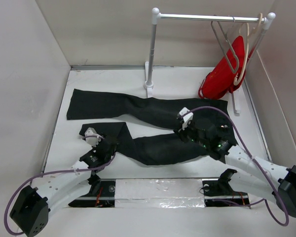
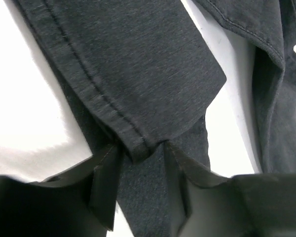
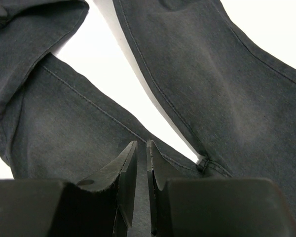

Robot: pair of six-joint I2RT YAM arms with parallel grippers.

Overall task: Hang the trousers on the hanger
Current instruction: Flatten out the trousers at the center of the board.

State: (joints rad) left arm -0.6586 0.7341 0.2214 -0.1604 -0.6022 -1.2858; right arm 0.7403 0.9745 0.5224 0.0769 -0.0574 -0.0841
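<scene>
While the overhead view took in the whole scene, the trousers (image 1: 153, 111) lay flat on the white surface (image 1: 103, 79) with the waist to the right and both legs running left; the nearer leg was doubled back on itself. The hanger (image 1: 221, 42) hung from the rail (image 1: 207, 17) at the back right, well apart from the trousers, beside a red garment (image 1: 219, 79). The left end effector (image 1: 97, 137) sat over the folded nearer leg, and the right end effector (image 1: 181, 127) sat over the cloth where the two legs meet.

In the left wrist view, the left end effector (image 2: 142, 173) was released – its fingers (image 2: 106, 182) stood apart, and the stitched hem of the trousers (image 2: 138, 64) lay in the gap between them. Bare surface (image 2: 29, 108) showed to the left.

In the right wrist view, the right end effector (image 3: 142, 163) was clenched, with its fingers (image 3: 126, 173) drawn to a thin slit (I cannot tell whether any fabric was nipped in it). It hung over the trousers (image 3: 227, 84) near the crotch seam – a wedge of surface (image 3: 103, 64) showed between the legs.
</scene>
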